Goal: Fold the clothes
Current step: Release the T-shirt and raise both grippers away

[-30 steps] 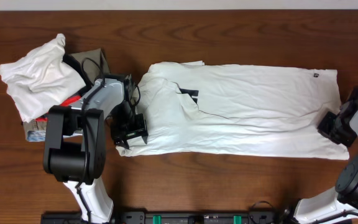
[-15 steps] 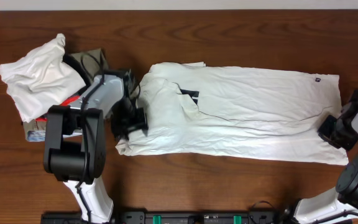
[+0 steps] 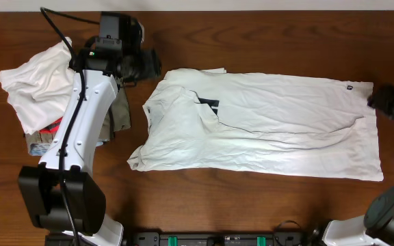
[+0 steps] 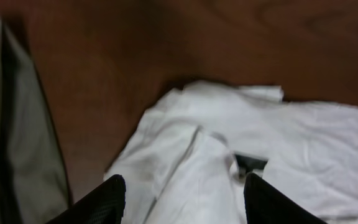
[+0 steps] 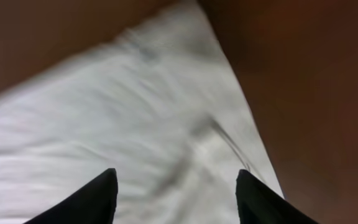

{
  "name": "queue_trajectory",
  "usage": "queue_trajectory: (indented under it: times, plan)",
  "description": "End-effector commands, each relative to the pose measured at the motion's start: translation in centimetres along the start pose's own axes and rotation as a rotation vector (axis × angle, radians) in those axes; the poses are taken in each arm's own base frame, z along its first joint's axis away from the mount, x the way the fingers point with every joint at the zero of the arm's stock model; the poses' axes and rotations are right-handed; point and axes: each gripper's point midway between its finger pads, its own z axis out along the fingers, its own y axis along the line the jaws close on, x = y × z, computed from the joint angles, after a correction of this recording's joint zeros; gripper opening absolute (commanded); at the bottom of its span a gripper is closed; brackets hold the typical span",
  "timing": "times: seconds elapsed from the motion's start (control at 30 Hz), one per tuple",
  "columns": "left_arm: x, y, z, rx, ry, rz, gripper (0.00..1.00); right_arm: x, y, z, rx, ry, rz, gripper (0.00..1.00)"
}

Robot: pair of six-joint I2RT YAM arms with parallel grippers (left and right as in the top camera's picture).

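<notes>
The clothes [image 3: 265, 126], white and wrinkled, lie spread out lengthwise across the middle of the wooden table. My left gripper [image 3: 146, 65] hangs raised behind their left end, apart from the cloth. In the left wrist view it [image 4: 182, 202] is open and empty, with the folded left end of the clothes [image 4: 241, 149] below it. My right gripper [image 3: 383, 100] is by the right end, near the far corner. The right wrist view shows it [image 5: 176, 199] open above the white cloth [image 5: 123, 118], holding nothing.
A crumpled white pile [image 3: 40, 85] sits at the far left on a red-and-black garment [image 3: 53, 126]. A khaki-olive garment [image 3: 120, 111] lies between the pile and the clothes, and shows at the left of the left wrist view [image 4: 17, 130]. Bare wood [image 3: 252, 198] runs along the front.
The left arm lifted off the cloth's left end and swung to the back of the table. The right gripper opened, let go of the right end and drew back toward the far corner.
</notes>
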Motion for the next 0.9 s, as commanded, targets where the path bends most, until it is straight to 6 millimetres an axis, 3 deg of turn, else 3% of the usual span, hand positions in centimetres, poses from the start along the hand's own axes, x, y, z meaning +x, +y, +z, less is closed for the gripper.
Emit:
queue_trajectory:
  times: [0.0,0.07,0.13,0.2,0.37,0.57,0.77,0.87]
  plan:
    - [-0.9,0.2,0.6,0.0,-0.028,0.019,0.62,-1.7,3.8,-1.4,-0.197,-0.076,-0.137,0.54]
    - [-1.8,-0.4,0.9,0.029,-0.061,0.057,0.62,-2.1,3.2,-0.8,-0.158,-0.085,-0.14,0.54]
    - [-2.7,-0.6,1.2,0.04,-0.098,0.079,0.62,-2.1,2.8,-0.1,-0.138,-0.078,-0.138,0.6]
    - [-4.0,-0.8,1.9,0.05,-0.145,0.11,0.62,-1.6,2.4,0.9,-0.13,-0.048,-0.13,0.66]
    - [-5.6,-0.8,4.6,0.063,-0.198,0.123,0.63,0.5,1.8,2.9,-0.128,0.051,-0.11,0.66]
    - [-4.3,-0.9,10.1,0.132,-0.14,0.124,0.68,1.3,1.6,3.4,-0.127,0.089,-0.109,0.66]
    - [-1.7,0.9,15.7,0.112,-0.059,0.1,0.68,2.2,1.5,3.4,-0.118,0.125,-0.1,0.65]
    - [-0.6,1.5,17.2,0.105,-0.024,0.088,0.69,2.5,1.2,3.4,-0.103,0.139,-0.097,0.64]
